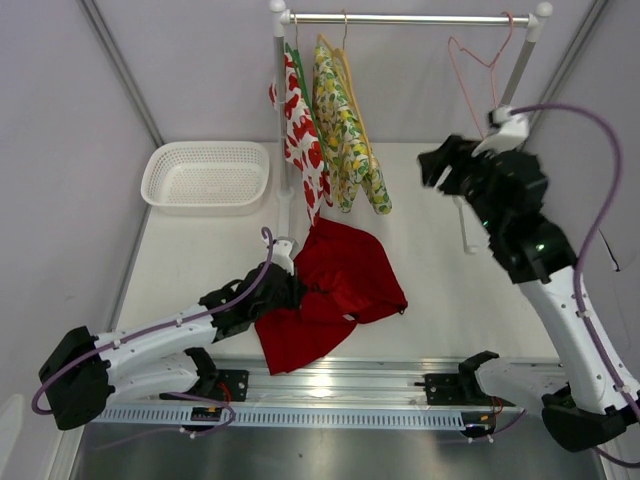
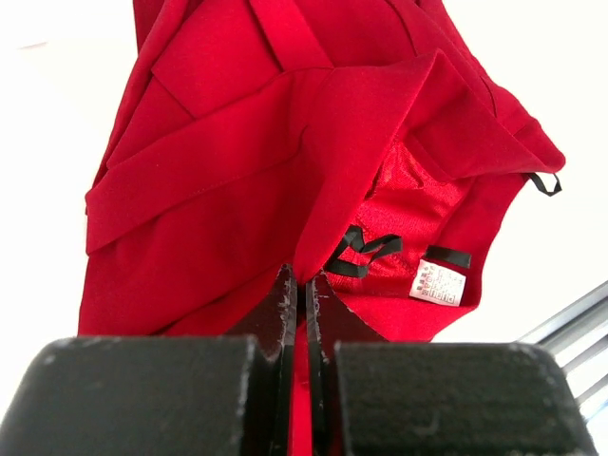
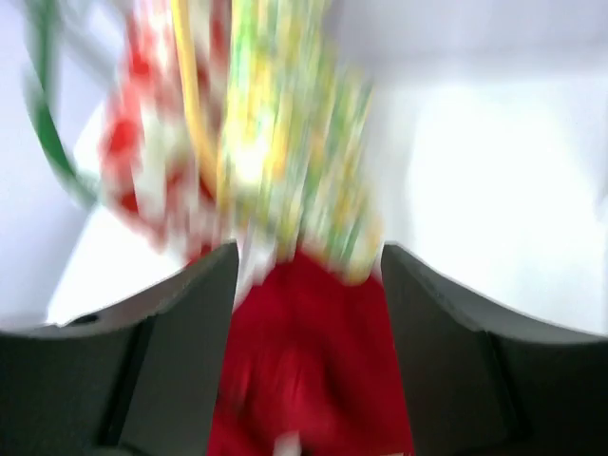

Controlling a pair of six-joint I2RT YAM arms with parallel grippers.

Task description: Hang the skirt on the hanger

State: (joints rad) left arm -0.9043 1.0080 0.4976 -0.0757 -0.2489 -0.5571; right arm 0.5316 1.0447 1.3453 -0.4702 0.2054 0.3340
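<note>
The red skirt [image 1: 335, 285] lies crumpled on the white tabletop [image 1: 440, 270], a little left of centre and near the arms' bases, below the clothes on the rail [image 1: 410, 18]. The left tool [image 1: 288, 290] reaches in from the left and is clenched on the skirt's left edge. In the left wrist view its fingers [image 2: 283, 304] are pressed together on a fold of red cloth beside the inner waistband, where a white label and black loops show.

The pink hanger [image 1: 463, 88] hangs by its hook at the right end of the rail, bare, well apart from the skirt. The right tool [image 1: 440, 165] is raised just below and beside the hanger, its jaws released with nothing between them; its wrist view is blurred.

A fruit-print garment [image 1: 300, 130] and a yellow-green garment [image 1: 345, 140] hang at the rail's left end. A white basket [image 1: 160, 165] sits at the far left.
</note>
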